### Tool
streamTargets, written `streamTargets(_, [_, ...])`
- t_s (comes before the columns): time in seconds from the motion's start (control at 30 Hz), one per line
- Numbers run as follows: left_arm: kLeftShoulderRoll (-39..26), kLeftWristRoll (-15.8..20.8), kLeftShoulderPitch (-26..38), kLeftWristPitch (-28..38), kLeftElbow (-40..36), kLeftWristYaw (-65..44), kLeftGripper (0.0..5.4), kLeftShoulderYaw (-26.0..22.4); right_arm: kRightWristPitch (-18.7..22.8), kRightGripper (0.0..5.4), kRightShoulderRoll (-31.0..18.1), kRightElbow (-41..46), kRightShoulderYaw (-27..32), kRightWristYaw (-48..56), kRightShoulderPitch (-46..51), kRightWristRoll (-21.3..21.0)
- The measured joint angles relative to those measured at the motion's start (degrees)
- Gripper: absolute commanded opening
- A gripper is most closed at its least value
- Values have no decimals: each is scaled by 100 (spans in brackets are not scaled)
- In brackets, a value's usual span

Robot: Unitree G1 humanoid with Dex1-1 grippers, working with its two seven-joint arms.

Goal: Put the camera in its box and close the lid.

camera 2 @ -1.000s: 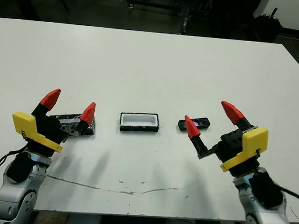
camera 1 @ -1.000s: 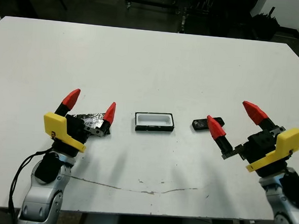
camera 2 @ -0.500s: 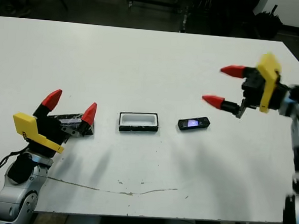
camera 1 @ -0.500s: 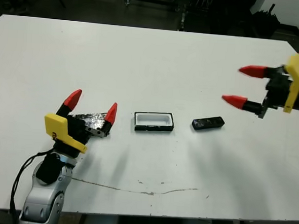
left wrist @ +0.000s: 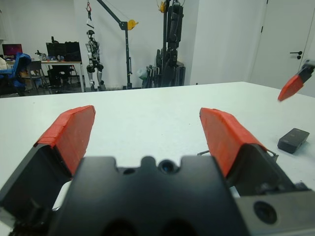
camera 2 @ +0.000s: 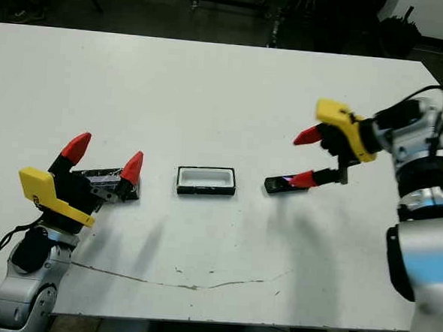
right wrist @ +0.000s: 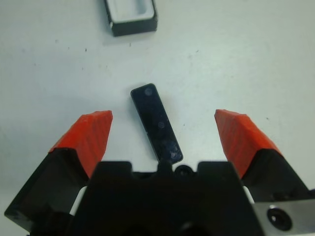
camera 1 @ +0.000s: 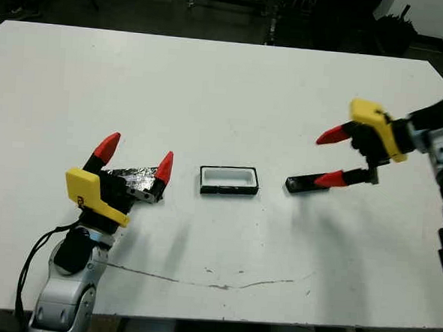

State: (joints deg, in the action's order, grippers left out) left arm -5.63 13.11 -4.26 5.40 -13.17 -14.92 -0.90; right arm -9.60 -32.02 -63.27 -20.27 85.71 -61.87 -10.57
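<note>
Black and bar-shaped, the small glossy camera point(right wrist: 156, 122) lies flat on the white table point(camera 1: 226, 91), right of centre in the head views and just right of the shallow black-walled box with its white inside point(camera 1: 229, 179). My right gripper point(camera 1: 332, 156) sits over the camera's right end with its jaws wide apart, one red finger on each side in the right wrist view, holding nothing.

My worry is the alignment: the camera's long axis runs roughly left to right across the frame, its right end tipped slightly toward the top, and in the right wrist view it sits skewed between the fingers. Closing like this could catch it off-centre near one end and spin or push it away.

My left gripper point(camera 1: 136, 152), at the lower left, also has its jaws apart, poised over the shiny silvery black-edged lid point(camera 1: 133, 182); I can't tell whether it touches.
</note>
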Motion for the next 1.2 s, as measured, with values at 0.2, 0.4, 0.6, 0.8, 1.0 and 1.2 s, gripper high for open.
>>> streamTargets(0.2, [15,27,0,-40,0,-2,540,0,-100,538,184,-99,-187,-23,-47,-418])
streamTargets(0.4, [15,13,0,-40,0,-12,540,3,-326,538,314,-235,-188,-35,-45,-433])
streamTargets(0.6, [14,10,0,-40,-1,-19,540,5,-513,538,347,-244,-209,-128,-3,-549])
streamTargets(0.8, [14,7,1,-44,-2,-38,540,19,-690,538,348,-213,-225,-384,80,-658])
streamTargets(1.0, [13,6,1,-45,-2,-42,540,31,-685,496,359,-233,-228,-491,190,-683])
streamTargets(1.2, [13,-6,1,-45,-11,-42,540,62,-456,411,470,-272,-204,-611,280,-675])
